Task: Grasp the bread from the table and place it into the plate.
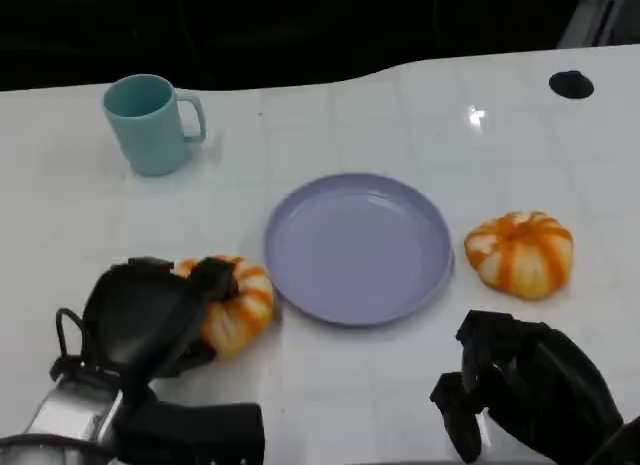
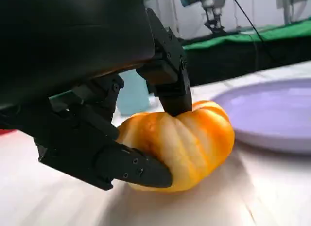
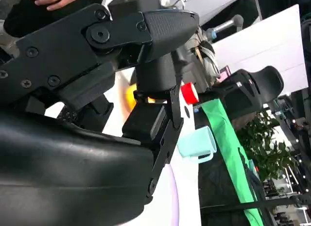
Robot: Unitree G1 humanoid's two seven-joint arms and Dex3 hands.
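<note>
Altogether two breads (image 1: pixel 238 303) (image 1: pixel 520 251), one plate (image 1: pixel 358 247), one mug (image 1: pixel 150 123).

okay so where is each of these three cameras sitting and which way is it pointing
Head view: high on the robot, looking down at the table, plate, both hands.
Left wrist view: behind the left hand, low over the table, facing the bread it grips.
Right wrist view: behind the right hand, turned sideways.
Shared: the teal mug in all three.
</note>
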